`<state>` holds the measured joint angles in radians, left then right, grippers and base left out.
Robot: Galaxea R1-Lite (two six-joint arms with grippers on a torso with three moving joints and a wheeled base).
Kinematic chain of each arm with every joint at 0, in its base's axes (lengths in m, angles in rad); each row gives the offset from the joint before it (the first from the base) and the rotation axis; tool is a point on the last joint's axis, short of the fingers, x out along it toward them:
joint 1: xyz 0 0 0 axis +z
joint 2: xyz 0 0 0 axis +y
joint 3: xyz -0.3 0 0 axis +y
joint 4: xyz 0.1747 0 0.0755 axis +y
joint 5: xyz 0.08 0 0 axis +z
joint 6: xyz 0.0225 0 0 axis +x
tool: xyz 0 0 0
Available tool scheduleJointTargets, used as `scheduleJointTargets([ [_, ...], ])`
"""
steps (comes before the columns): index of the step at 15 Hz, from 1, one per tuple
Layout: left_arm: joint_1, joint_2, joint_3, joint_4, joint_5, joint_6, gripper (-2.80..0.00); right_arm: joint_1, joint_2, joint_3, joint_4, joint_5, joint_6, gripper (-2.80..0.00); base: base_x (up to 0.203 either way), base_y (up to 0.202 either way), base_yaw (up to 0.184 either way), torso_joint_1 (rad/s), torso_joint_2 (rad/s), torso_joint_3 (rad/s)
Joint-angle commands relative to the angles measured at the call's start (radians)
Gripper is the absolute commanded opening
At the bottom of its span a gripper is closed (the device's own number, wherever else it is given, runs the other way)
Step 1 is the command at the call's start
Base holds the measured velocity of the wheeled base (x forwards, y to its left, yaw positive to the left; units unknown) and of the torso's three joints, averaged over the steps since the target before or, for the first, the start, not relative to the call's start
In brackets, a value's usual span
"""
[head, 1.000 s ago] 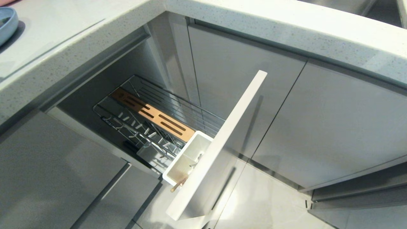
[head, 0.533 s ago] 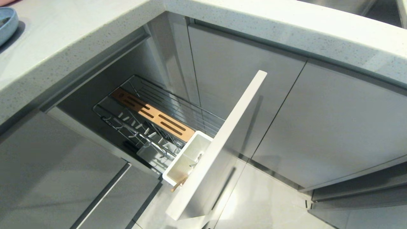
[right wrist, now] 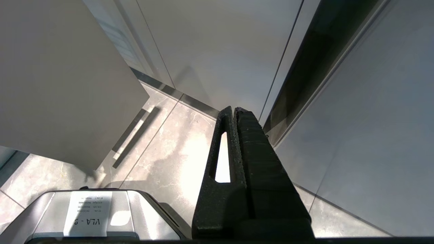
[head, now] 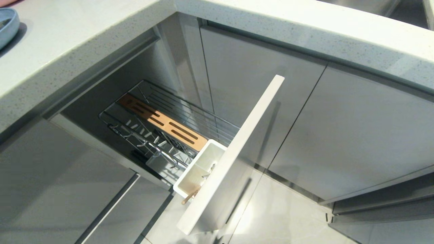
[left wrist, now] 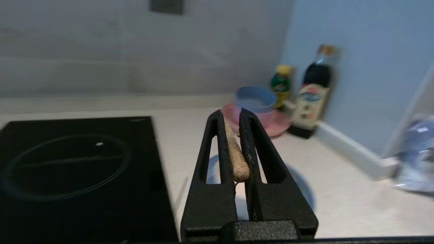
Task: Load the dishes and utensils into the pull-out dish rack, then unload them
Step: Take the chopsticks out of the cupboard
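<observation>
I've got the pull-out dish rack (head: pixel 169 125) drawn out at the middle of my head view, its tall pale front panel (head: pixel 234 152) slanting from about one o'clock down to seven. Inside, the slotted wooden strip (head: pixel 162 122) runs along the wire floor, and the white utensil cup (head: pixel 200 169) sits just behind the panel at its lower end. One light-wood chopstick (head: pixel 190 196) pokes out of the cup at its seven o'clock corner; something silvery (head: pixel 209 170) shows in the cup too, but I can't make out what.

The left gripper (left wrist: pixel 234 117) is out of the head view — on the left wrist camera it hangs over the countertop, fingers pinched on a second chopstick (left wrist: pixel 235 156), the speckled butt end facing the camera. Below it lies the light-blue plate (left wrist: pixel 301 189), mostly hidden by the fingers; its rim (head: pixel 8 25) also shows at ten o'clock on the head view. Around it: a black induction hob (left wrist: pixel 74 169) at nine o'clock, a pink plate (left wrist: pixel 276 125) carrying a blue bowl (left wrist: pixel 254 98) beyond the fingertips, then a green bottle (left wrist: pixel 281 83) and a dark sauce bottle (left wrist: pixel 313 91) against the wall.

The right gripper (right wrist: pixel 234 110) hangs parked near the floor tiles (right wrist: pixel 169 159) beside the cabinet fronts (right wrist: pixel 220 51), fingers pressed together — nothing in them.
</observation>
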<state>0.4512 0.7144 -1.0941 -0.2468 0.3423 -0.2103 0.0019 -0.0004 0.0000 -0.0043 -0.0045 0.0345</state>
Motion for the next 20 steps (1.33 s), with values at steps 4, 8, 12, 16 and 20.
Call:
scheduleJointTargets([
  [4,0.089,-0.061,0.259,-0.238,-0.007,0.002,-2.80,0.001,-0.003,0.002,0.000,0.000,0.000,-2.80,0.000,0.000,0.000,0.000,0.00,0.000],
  [8,0.115,-0.091,0.449,-0.476,-0.031,0.006,-2.80,0.000,-0.004,0.002,0.000,-0.001,-0.001,-2.80,0.000,0.000,0.000,0.000,0.00,0.000],
  [12,0.124,-0.051,0.537,-0.579,-0.079,-0.018,-2.80,0.000,-0.004,0.002,0.000,0.000,0.000,-2.80,0.000,0.000,0.000,0.000,0.00,0.000],
  [16,0.122,0.034,0.502,-0.578,-0.092,-0.083,-2.80,0.001,-0.003,0.002,0.000,0.000,0.000,-2.80,0.000,0.000,0.000,0.000,0.00,0.000],
  [20,0.124,0.107,0.479,-0.580,-0.096,-0.138,-2.80,0.000,-0.004,0.002,0.000,0.000,0.000,-2.80,0.000,0.000,0.000,0.000,0.00,0.000],
])
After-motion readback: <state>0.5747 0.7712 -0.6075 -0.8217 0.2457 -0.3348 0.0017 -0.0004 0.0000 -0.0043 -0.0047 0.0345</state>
